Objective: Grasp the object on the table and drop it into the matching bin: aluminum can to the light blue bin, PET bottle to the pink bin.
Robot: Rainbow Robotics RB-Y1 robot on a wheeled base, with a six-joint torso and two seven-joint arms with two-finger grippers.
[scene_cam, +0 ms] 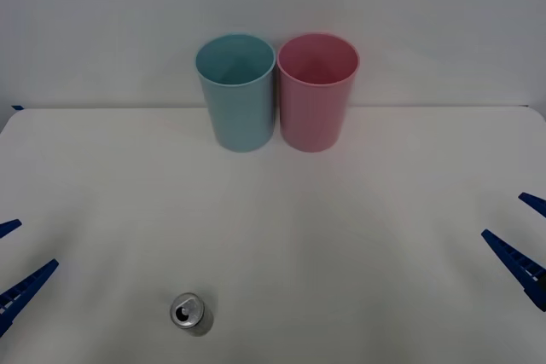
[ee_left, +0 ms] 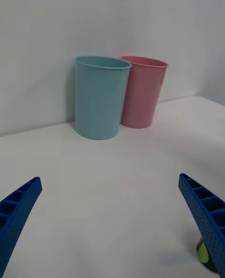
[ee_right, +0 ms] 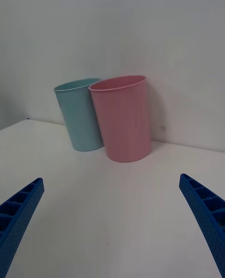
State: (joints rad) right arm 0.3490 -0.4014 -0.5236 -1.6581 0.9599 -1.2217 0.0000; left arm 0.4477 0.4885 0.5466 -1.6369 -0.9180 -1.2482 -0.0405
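Both grippers, left gripper and right gripper, spread wide, empty, at the frame's lower edges; can upright at lower left on the counter.

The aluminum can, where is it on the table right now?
In the front view the aluminum can stands upright on the table near its front edge, left of centre, closest to the open left hand and well in front of the light blue bin.

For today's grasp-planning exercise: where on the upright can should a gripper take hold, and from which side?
Grip the aluminum can around its round side wall, below the rim. It stands upright near the table's front edge, closer to the left gripper, which is open. That gripper could probably come in level from the left.
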